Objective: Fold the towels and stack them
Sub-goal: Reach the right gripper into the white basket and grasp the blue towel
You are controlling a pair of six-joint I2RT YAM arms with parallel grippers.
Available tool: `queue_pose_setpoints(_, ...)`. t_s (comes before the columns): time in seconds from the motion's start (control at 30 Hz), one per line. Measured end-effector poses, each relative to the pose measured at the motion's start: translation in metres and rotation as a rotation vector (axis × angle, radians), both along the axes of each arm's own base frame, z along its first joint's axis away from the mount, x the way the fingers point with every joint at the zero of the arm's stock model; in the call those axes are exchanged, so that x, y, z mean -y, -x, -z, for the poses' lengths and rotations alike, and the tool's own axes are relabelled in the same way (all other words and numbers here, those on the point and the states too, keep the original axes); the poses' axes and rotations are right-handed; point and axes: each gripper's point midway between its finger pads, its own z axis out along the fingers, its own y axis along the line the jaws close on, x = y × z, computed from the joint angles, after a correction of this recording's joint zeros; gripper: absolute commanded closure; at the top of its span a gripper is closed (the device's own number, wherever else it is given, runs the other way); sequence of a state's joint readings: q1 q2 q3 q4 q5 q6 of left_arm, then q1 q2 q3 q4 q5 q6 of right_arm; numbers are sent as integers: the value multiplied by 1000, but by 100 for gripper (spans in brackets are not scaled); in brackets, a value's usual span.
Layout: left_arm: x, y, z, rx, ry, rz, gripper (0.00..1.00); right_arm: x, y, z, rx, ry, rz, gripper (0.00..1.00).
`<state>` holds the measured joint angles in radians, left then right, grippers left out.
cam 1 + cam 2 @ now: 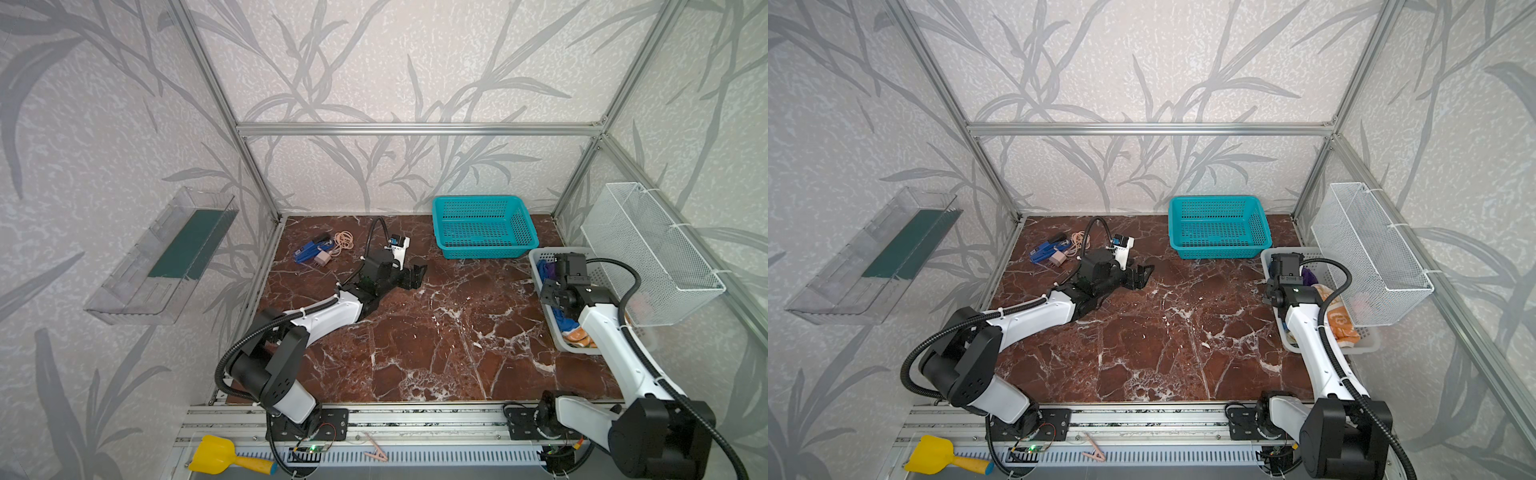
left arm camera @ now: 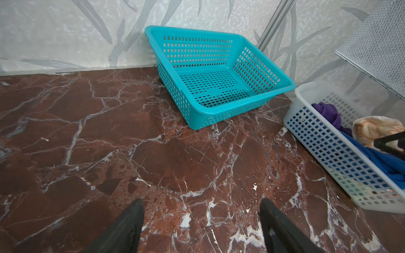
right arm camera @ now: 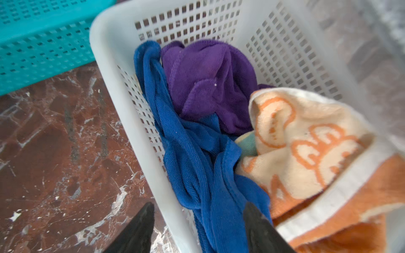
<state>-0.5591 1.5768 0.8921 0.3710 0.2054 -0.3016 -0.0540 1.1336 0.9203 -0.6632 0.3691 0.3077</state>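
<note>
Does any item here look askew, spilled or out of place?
Yes. The right gripper straddles the white plastic lattice basket's side wall, one finger outside it and one over the crumpled royal blue towel. A coiled charger cable and small blue gadgets clutter the far left corner.
</note>
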Motion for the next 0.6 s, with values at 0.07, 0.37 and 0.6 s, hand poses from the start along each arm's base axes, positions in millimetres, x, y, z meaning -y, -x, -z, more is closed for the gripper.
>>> queue_pose_setpoints(0.07, 1, 5, 4, -14, 2, 10, 17, 3, 9, -16, 30, 7, 26, 36)
queue_pose_setpoints(0.37, -2, 22, 9, -57, 24, 37, 18, 27, 60, 27, -33, -146, 211, 48)
queue_pose_setpoints(0.6, -2, 29, 11, -87, 39, 48, 20, 6, 44, 54, -86, -288, 138, 95)
